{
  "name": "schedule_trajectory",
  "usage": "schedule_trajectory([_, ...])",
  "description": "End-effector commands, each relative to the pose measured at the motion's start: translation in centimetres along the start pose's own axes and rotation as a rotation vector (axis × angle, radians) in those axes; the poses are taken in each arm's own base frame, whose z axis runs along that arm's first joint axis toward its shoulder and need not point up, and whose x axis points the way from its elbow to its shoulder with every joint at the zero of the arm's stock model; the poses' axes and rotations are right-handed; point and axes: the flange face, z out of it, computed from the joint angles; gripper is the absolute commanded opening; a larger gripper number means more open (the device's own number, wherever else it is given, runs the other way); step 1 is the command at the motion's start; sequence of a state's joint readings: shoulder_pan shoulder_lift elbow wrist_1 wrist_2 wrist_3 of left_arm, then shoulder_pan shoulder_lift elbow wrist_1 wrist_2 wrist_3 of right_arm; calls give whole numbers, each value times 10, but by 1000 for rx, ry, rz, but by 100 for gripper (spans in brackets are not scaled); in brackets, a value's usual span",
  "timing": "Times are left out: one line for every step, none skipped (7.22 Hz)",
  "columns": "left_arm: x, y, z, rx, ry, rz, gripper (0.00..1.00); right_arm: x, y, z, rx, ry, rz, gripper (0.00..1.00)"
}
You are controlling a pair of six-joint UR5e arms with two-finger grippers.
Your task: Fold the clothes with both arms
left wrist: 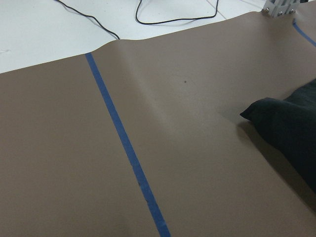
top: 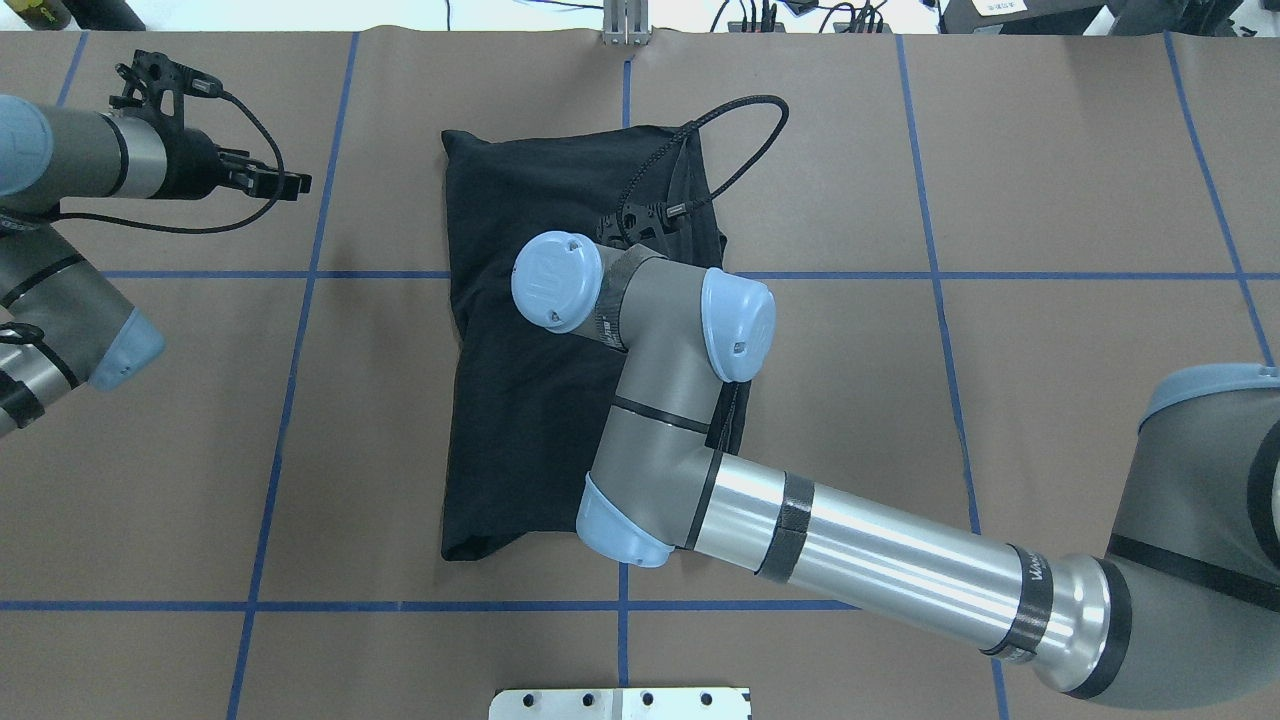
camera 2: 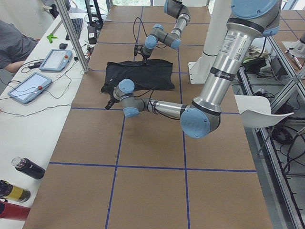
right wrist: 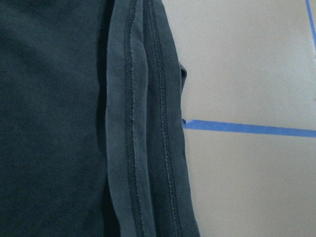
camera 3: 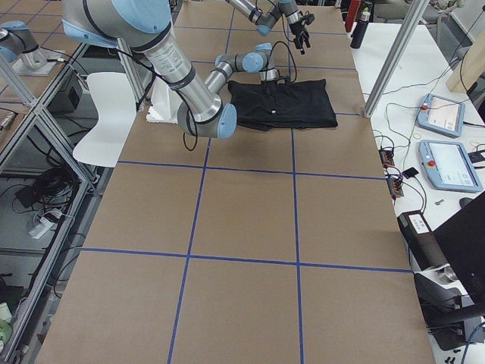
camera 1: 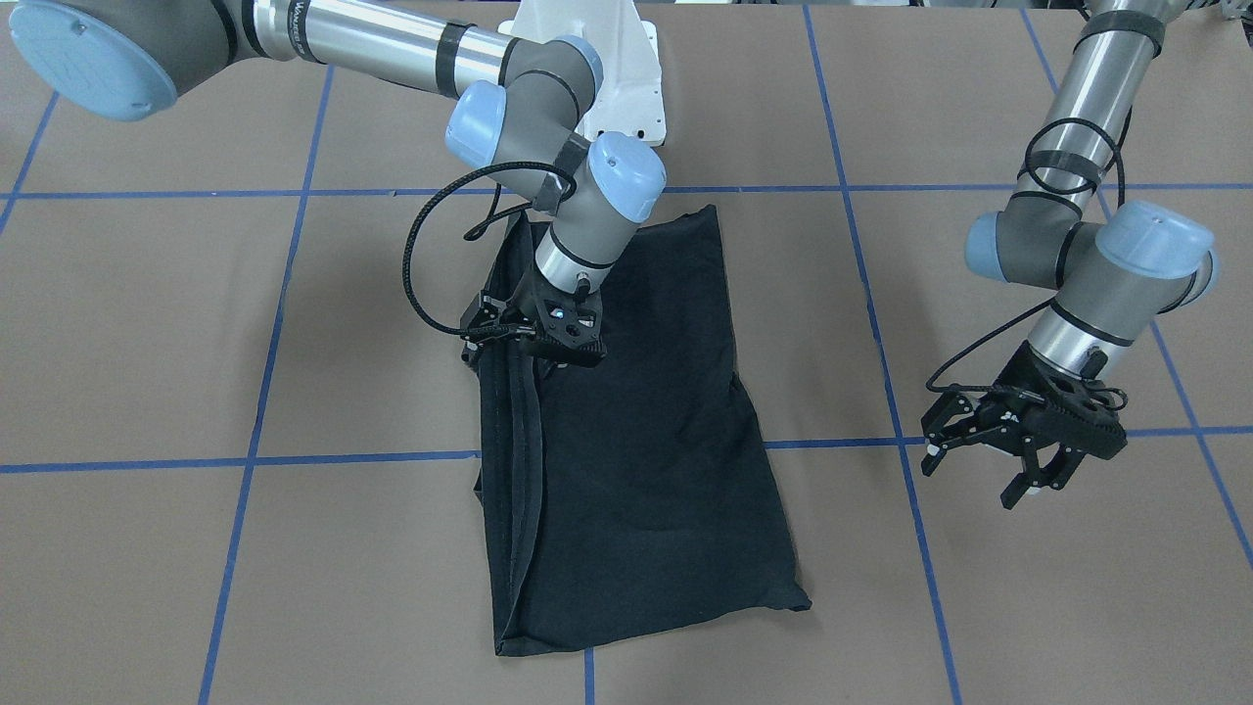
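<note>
The black T-shirt (camera 1: 646, 441) lies folded into a long rectangle in the middle of the table, and also shows in the overhead view (top: 520, 400). Its graphic and logo are hidden. Stacked stitched hems (right wrist: 143, 123) run along one long edge. My right gripper (camera 1: 558, 352) points down just over that edge, near the end closest to the robot base. Its fingers are open. My left gripper (camera 1: 979, 475) is open and empty, hovering above bare table well off the shirt's side (top: 280, 182). A shirt corner (left wrist: 291, 128) shows in the left wrist view.
Blue tape lines (camera 1: 871, 294) grid the brown table cover. The white pedestal base (camera 1: 607, 59) stands at the robot side behind the shirt. A side bench holds tablets (camera 2: 52, 59) and bottles (camera 2: 28, 168) beyond the far table edge.
</note>
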State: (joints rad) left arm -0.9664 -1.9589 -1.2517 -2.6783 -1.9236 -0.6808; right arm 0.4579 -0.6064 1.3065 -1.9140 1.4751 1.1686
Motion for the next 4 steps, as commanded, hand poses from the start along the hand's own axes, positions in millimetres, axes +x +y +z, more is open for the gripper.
schedule_trajectory([0, 0, 0, 0, 0, 1, 100, -6, 7, -4, -4, 5, -13, 100])
schedule_trajectory([0, 0, 0, 0, 0, 1, 100, -3, 8, 4, -6, 15, -14, 100])
schedule_trajectory([0, 0, 0, 0, 0, 1, 100, -1, 9, 11, -6, 29, -18, 100])
schedule_trajectory([0, 0, 0, 0, 0, 1, 100, 3, 10, 18, -7, 38, -21, 100])
